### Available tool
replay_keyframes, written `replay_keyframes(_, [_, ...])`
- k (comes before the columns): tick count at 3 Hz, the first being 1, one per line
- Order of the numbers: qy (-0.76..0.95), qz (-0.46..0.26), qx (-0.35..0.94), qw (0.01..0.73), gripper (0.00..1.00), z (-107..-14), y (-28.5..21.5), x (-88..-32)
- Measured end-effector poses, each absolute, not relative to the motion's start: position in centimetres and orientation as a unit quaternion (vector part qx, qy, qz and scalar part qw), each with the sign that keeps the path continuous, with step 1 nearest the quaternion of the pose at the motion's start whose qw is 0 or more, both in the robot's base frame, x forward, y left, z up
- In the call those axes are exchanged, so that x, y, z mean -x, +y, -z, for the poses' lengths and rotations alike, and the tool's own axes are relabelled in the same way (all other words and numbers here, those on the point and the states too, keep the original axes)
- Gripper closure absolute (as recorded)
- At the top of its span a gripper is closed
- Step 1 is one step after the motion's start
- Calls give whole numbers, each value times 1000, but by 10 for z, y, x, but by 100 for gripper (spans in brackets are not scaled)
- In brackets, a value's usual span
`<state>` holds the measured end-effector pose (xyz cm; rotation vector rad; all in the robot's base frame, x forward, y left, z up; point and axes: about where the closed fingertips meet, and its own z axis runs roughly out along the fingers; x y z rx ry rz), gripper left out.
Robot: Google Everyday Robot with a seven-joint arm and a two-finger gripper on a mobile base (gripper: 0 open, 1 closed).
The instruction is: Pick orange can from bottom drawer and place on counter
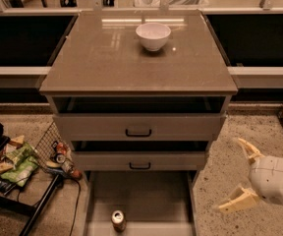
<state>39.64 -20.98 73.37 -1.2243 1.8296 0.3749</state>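
Note:
The orange can point(118, 221) stands upright in the open bottom drawer point(151, 195), near its front left, silver top showing. The counter point(112, 58) is the glossy grey-brown top of the cabinet, with a white bowl point(153, 36) toward its back. My gripper point(240, 177) is at the lower right, over the floor to the right of the bottom drawer. Its two pale fingers are spread wide and hold nothing. It is well apart from the can.
The two upper drawers with black handles point(138, 132) are slightly pulled out. A wire rack with snack bags and cans point(28, 161) lies on the floor at the left. Dark shelving runs behind the cabinet on both sides.

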Motion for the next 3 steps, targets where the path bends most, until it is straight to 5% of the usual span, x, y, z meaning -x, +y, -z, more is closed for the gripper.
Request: replay_keyframes(3, [684, -203, 520, 469, 0, -593, -103, -410])
